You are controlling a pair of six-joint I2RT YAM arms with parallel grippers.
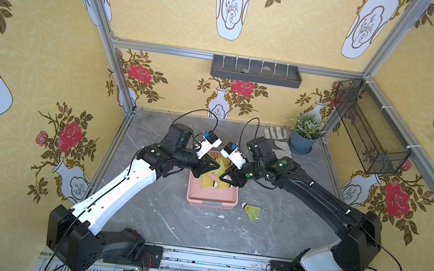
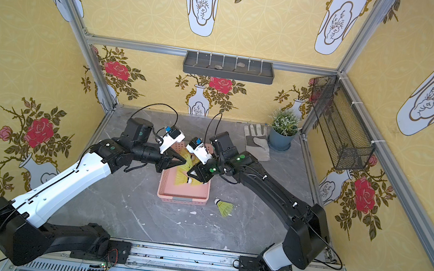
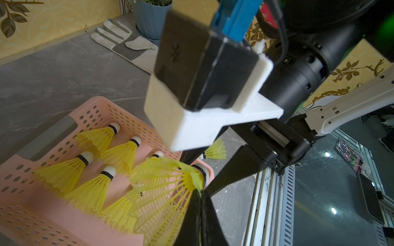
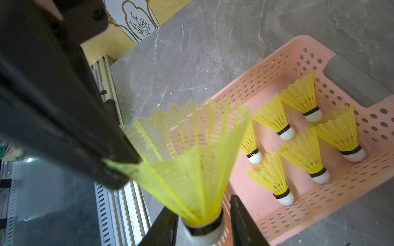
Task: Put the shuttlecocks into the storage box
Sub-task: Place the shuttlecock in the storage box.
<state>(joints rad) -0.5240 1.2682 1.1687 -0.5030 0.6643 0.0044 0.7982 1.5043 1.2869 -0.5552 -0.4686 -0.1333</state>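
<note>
One shuttlecock (image 4: 191, 159) hangs over the storage box (image 1: 210, 203), between my two grippers. My left gripper (image 3: 200, 191) is shut on the edge of its yellow skirt (image 3: 162, 191). My right gripper (image 4: 202, 204) is open: its jaws stand apart around the white tip, with a gap on one side. In both top views the grippers meet above the box's far half, left gripper (image 1: 217, 168) facing right gripper (image 1: 223, 176). Several shuttlecocks (image 4: 304, 157) lie inside the pink box (image 2: 182, 196). Another shuttlecock (image 1: 251, 210) lies on the table just right of the box's near corner.
A work glove (image 1: 278, 142) and a potted plant (image 1: 302, 142) sit at the back right of the grey table. A dark grey tray (image 1: 256, 72) hangs on the back wall, and a black mesh basket (image 1: 369, 129) on the right wall.
</note>
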